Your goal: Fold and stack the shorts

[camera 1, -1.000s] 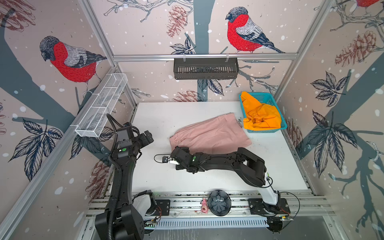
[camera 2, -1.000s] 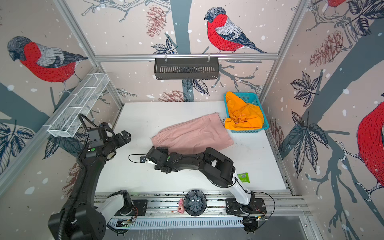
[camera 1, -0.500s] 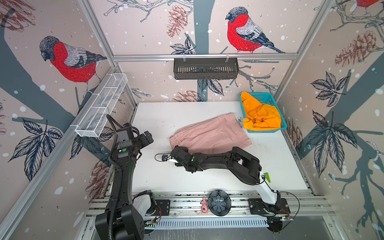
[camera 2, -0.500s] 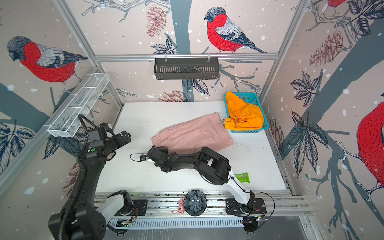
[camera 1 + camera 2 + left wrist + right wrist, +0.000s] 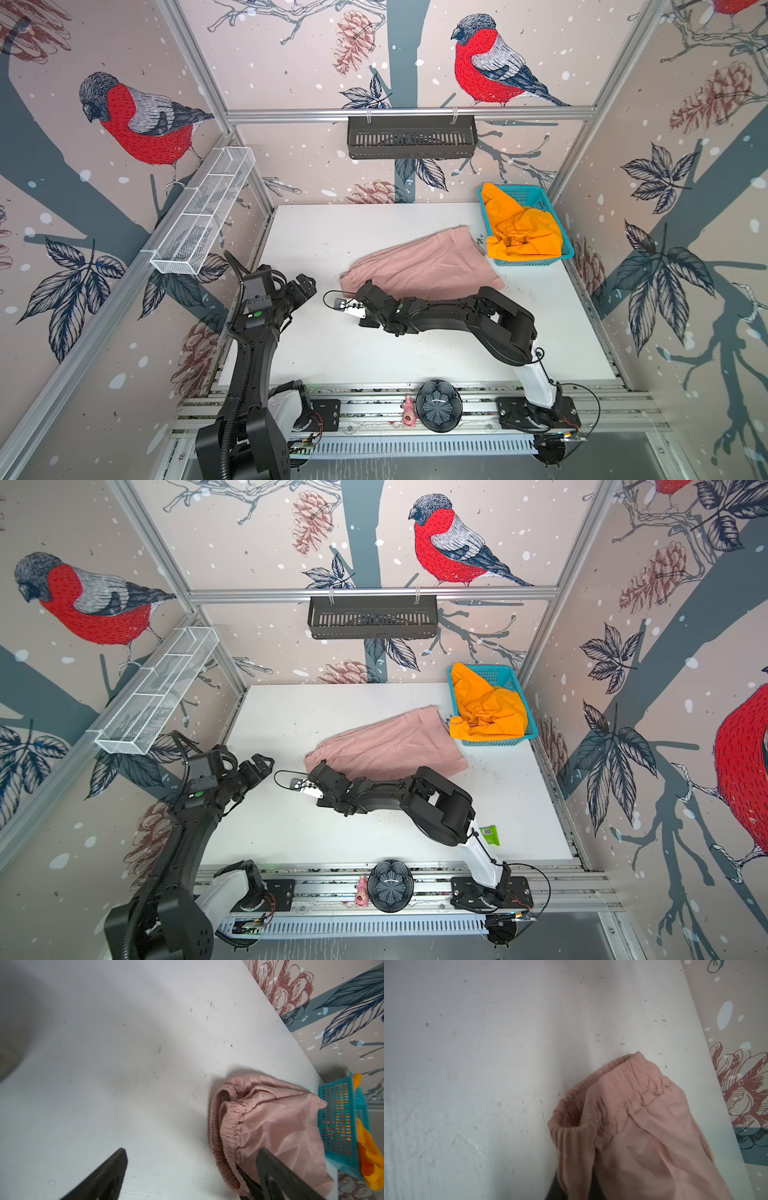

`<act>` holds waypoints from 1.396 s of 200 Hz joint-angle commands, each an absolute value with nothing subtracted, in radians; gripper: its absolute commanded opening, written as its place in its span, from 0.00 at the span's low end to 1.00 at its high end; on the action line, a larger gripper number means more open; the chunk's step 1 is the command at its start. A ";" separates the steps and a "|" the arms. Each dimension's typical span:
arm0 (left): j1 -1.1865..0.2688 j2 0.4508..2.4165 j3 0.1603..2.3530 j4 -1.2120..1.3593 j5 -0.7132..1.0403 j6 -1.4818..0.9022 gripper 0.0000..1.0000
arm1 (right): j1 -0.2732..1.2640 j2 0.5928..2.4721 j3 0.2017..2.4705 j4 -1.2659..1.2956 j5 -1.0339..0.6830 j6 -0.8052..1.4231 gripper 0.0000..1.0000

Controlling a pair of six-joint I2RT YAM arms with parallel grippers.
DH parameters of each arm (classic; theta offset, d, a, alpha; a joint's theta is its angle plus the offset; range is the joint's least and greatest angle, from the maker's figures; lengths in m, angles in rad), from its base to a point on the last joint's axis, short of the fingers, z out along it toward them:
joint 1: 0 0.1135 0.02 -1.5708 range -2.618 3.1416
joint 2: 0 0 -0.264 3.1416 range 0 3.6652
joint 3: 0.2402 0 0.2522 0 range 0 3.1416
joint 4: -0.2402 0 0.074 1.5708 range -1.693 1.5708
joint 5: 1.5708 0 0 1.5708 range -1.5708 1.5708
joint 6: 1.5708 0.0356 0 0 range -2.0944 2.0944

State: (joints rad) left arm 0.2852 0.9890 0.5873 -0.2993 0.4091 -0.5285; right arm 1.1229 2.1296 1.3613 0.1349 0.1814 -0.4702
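The dusty pink shorts [image 5: 424, 266] lie spread on the white table [image 5: 332, 357] in both top views. My right gripper [image 5: 365, 291] reaches across to their near left corner and is shut on the gathered waistband [image 5: 577, 1147], whose fabric bunches over the jaws in the right wrist view. My left gripper [image 5: 305, 284] hovers open just left of that corner, above bare table. Its dark fingers [image 5: 112, 1172] stand wide apart with nothing between them, the waistband [image 5: 226, 1126] beside one. The bright orange shorts [image 5: 521, 232] lie crumpled in a teal basket [image 5: 536, 262] at the back right.
A black slotted basket [image 5: 411, 137] hangs on the back wall. A white wire shelf [image 5: 203, 216] runs along the left wall. On the front rail sit a dark round object [image 5: 438, 405] and a small pink figure [image 5: 409, 415].
My right gripper has closed on the pink waistband corner, and its arm has folded slightly inward. The left arm has moved slightly right and toward the front.
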 commanded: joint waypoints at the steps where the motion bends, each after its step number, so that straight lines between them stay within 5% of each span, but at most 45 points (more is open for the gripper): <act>1: 0.285 1.000 0.545 -0.137 0.530 -0.642 0.97 | 1.120 2.108 1.338 0.229 0.128 -0.409 0.01; 192: 0.054 1.338 0.401 0.403 0.684 -0.854 0.96 | 1.148 2.051 1.254 0.388 0.085 -0.353 0.01; 226: 0.016 1.372 0.436 0.352 0.675 -0.806 0.81 | 1.160 2.056 1.263 0.383 0.086 -0.351 0.01; 250: -0.007 1.380 0.461 0.295 0.665 -0.767 0.42 | 1.166 2.063 1.277 0.373 0.078 -0.349 0.05; 267: -0.011 1.361 0.471 0.239 0.651 -0.745 0.13 | 1.167 2.073 1.291 0.351 0.078 -0.343 0.23; 279: -0.011 1.344 0.492 0.171 0.631 -0.712 0.04 | 1.166 2.072 1.294 0.337 0.076 -0.337 0.39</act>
